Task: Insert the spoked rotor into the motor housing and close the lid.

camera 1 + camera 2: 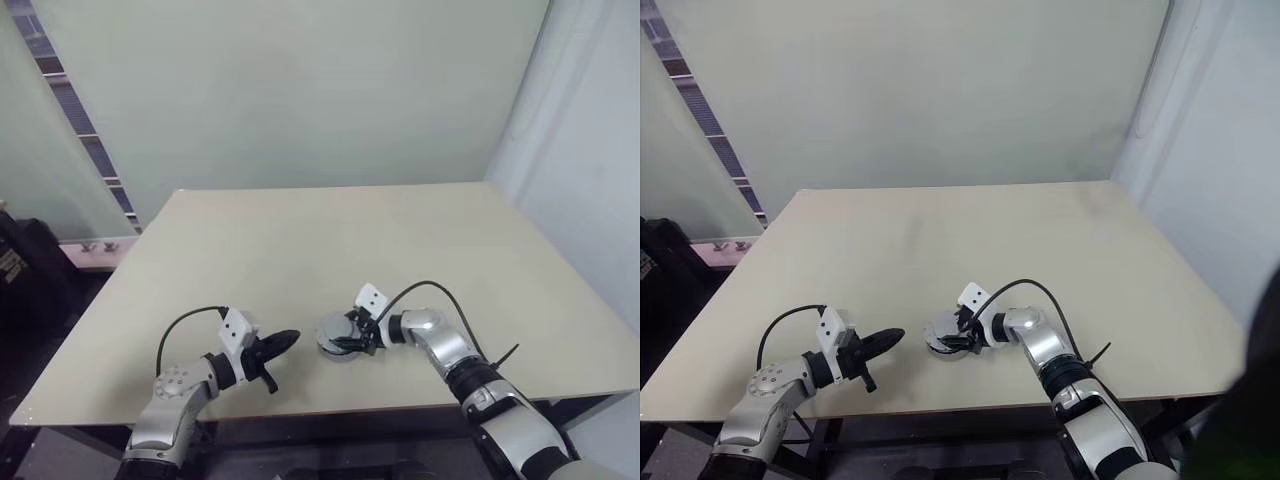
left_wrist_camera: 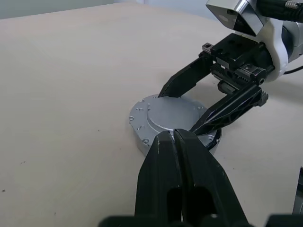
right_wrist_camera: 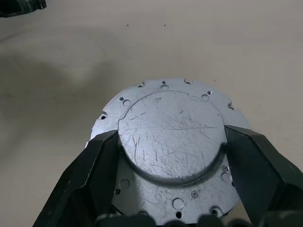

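The lid [image 3: 170, 101] lies shut, its plain scratched silver side up, on the motor housing [image 2: 142, 139] near the table's front edge. My right gripper [image 3: 170, 135] reaches in from the right. Its two black fingers [image 2: 182, 80] press against opposite sides of the lid's raised round centre. The spoked rotor is hidden. My left gripper [image 1: 285, 342] rests shut and empty a short way left of the housing, pointing at it, in the left wrist view [image 2: 173, 135] just short of its rim.
The beige table [image 1: 300, 240] stretches far behind the housing, with its front edge close to both arms. A pale wall stands behind it. A dark bag [image 1: 20, 270] sits on the floor off the table's left side.
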`<control>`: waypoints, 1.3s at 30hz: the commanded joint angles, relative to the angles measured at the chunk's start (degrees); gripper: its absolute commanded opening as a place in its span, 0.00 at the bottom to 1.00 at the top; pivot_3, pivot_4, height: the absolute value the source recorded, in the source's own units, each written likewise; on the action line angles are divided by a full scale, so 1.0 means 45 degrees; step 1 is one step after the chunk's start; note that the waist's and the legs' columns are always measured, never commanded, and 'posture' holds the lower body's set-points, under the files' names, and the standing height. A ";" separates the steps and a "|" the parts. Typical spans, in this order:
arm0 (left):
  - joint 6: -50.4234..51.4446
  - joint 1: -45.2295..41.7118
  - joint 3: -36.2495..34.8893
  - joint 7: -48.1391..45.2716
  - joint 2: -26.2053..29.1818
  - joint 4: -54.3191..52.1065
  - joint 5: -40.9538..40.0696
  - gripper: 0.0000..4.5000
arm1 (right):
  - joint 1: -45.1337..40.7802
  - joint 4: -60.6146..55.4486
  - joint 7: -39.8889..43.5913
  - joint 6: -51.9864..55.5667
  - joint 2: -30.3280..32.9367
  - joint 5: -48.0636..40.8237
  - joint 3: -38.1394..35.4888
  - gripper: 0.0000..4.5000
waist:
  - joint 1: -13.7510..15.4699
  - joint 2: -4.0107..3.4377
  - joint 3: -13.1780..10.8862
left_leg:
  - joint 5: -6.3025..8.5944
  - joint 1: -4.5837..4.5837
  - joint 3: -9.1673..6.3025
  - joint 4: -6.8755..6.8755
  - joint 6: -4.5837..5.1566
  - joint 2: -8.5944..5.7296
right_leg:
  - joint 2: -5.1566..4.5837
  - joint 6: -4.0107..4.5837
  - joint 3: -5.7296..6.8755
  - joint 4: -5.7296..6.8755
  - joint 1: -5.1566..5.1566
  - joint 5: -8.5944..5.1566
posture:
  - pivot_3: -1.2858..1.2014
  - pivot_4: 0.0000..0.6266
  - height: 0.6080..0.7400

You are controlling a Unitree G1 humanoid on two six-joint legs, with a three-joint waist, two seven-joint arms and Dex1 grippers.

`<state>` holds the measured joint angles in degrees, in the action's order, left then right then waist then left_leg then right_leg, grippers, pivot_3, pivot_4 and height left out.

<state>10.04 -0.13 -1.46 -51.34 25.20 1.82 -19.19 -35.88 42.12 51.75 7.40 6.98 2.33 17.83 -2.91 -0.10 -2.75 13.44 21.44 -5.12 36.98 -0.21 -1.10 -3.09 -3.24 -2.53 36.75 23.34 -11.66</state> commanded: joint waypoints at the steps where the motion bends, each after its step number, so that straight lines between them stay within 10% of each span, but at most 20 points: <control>1: -0.0130 -0.0192 -0.0114 -0.0042 0.0126 -0.0399 -0.0161 0.00 | -0.0406 -0.0074 0.0013 -0.0080 0.0011 0.0079 -0.0038 0.71 | 0.0001 0.0000 0.0000 | 0.0000 0.0000 0.0000 0.0000 0.0000 0.0000 | 0.0000 0.0000 -0.0001 0.0000 0.0000 0.0000 | 0.52 0.00 1.00; 39: -0.0126 -0.0427 0.0092 -0.0088 -0.0009 -0.0252 -0.0126 0.00 | -0.0283 -0.0646 0.0561 0.0712 0.0566 0.1069 0.1064 0.71 | 0.0001 0.0000 0.0001 | -0.0001 -0.0035 0.0000 0.0000 -0.0001 0.0004 | 0.0003 0.0002 -0.0001 0.0005 -0.0017 -0.0001 | 0.52 0.00 1.00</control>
<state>10.05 -0.50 -0.93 -51.48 25.01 1.82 -19.17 -37.48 39.83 54.60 9.72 8.71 5.47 21.56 -2.90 -0.11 -2.75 13.43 21.28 -5.12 36.98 -0.22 -1.09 -3.08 -3.23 -2.53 36.77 23.26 -11.67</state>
